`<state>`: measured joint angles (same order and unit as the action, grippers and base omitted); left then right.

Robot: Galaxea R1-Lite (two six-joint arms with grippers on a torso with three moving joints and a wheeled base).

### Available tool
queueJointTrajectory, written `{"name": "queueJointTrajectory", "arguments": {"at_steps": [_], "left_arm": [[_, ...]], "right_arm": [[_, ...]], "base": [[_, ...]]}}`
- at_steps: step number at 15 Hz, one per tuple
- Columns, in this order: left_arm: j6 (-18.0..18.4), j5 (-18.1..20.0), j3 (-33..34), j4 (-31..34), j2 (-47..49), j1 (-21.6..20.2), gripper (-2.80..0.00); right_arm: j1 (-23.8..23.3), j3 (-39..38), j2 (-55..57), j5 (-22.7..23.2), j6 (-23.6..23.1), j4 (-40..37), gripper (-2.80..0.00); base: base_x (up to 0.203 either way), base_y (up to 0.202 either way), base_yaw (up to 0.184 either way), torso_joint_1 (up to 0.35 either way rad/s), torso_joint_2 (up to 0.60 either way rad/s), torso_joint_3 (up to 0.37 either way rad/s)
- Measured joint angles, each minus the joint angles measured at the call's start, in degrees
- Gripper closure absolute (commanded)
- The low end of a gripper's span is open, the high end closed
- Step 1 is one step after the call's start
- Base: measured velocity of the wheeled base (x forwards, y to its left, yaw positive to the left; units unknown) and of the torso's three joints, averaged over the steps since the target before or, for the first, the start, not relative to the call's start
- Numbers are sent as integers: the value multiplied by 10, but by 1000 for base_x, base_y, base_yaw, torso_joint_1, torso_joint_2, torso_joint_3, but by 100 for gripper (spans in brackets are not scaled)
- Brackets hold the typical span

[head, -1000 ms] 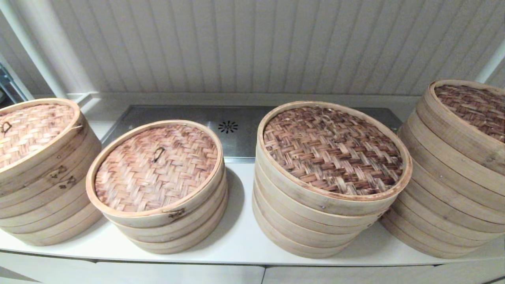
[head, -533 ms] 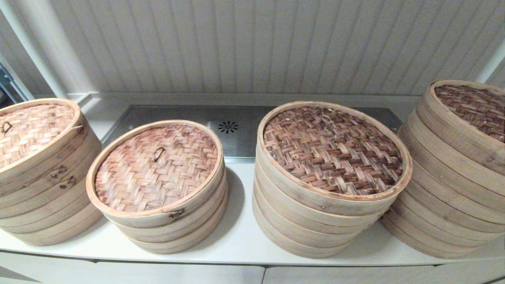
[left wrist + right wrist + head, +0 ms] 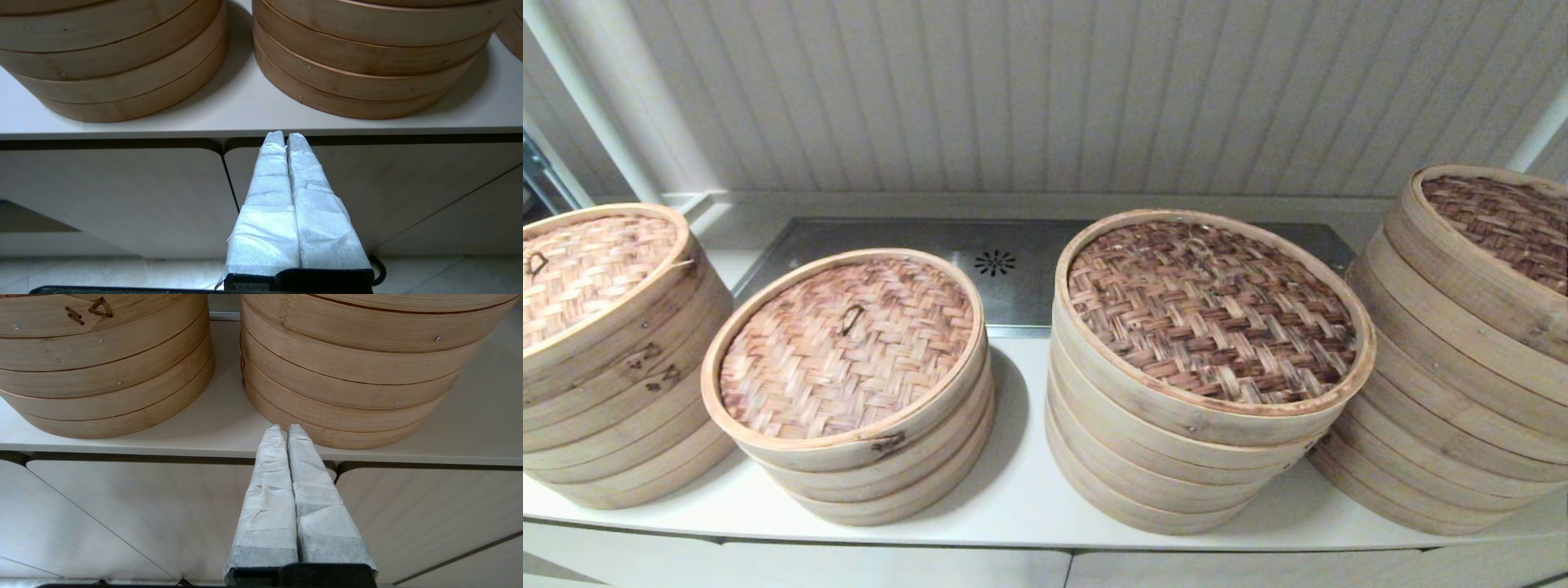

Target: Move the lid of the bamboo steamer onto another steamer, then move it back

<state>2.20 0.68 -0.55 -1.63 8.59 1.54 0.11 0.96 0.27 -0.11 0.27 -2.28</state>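
Four bamboo steamer stacks stand in a row on the white counter [image 3: 1013, 498], each topped by a woven lid. The far-left lid [image 3: 588, 265] and the second lid [image 3: 845, 347] are pale and have a small loop handle. The third lid [image 3: 1209, 310] and the far-right lid [image 3: 1503, 220] are darker. Neither gripper shows in the head view. My left gripper [image 3: 285, 136] is shut and empty, held low in front of the counter's front edge. My right gripper [image 3: 286, 428] is also shut and empty, its tips level with the counter edge, below a steamer stack [image 3: 347, 375].
A steel drain tray [image 3: 1013, 261] lies behind the steamers against the panelled wall. Cabinet doors [image 3: 114, 196] hang below the counter, facing both grippers. Narrow gaps separate the stacks.
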Motion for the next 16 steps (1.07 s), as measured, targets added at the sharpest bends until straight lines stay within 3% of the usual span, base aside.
{"name": "queueJointTrajectory", "arguments": {"at_steps": [6,10,16], "left_arm": [[35,10,5,5,-80,-13,0],[-11,1,5,3,-86,-14,0],[-12,1,5,3,-86,-14,0]], "right_arm": [[0,0,0,0,0,0,0],[0,0,0,0,0,0,0],[0,-1,0,0,1,0,0]], "base": [[0,0,0,0,0,0],[0,0,0,0,0,0],[0,0,0,0,0,0]]}}
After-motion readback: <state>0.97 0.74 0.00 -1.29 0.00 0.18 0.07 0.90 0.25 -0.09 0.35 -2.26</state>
